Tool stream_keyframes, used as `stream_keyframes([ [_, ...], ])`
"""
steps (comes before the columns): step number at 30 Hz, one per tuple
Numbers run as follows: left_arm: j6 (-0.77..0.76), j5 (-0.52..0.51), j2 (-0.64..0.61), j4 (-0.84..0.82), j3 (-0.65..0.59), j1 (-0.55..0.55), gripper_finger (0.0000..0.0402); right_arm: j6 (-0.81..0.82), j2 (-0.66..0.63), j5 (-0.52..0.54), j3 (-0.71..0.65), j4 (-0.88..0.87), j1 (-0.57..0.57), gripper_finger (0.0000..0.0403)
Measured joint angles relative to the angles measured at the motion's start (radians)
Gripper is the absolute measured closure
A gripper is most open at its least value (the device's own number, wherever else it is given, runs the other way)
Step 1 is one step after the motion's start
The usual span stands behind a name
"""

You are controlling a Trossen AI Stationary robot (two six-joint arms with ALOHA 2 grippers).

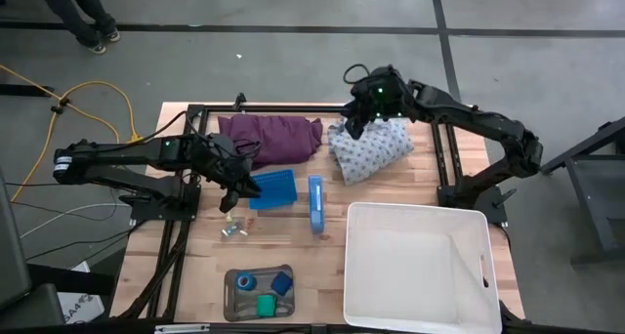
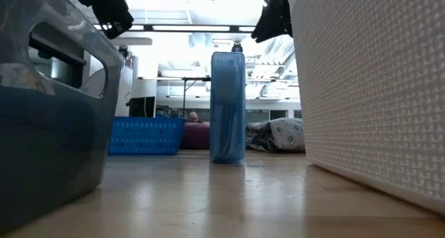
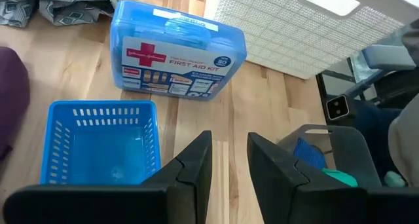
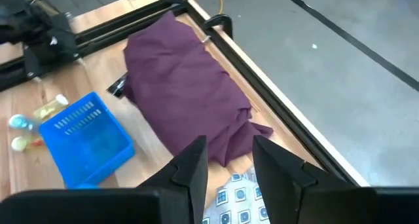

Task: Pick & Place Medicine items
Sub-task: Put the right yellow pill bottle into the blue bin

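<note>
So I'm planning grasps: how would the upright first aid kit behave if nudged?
The first aid kit stands on a narrow edge, so it probably tips easily. Its hard, glossy shell looks rigid and perhaps slippery.

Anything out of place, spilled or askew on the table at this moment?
Mildly. A few small vials lie loose on the wood, outside the grey tray and the blue basket. The first aid kit stands on edge rather than flat. A purple cloth and a patterned cloth lie crumpled at the back. No visible damage.
</note>
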Motion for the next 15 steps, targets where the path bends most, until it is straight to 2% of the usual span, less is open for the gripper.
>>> stream_keyframes([
  [15, -0.003, 0.001, 0.0, 0.0, 0.0, 0.0, 0.031, 0.02, 0.0, 0.009, 0.0, -0.001, -0.026, 0.0293],
])
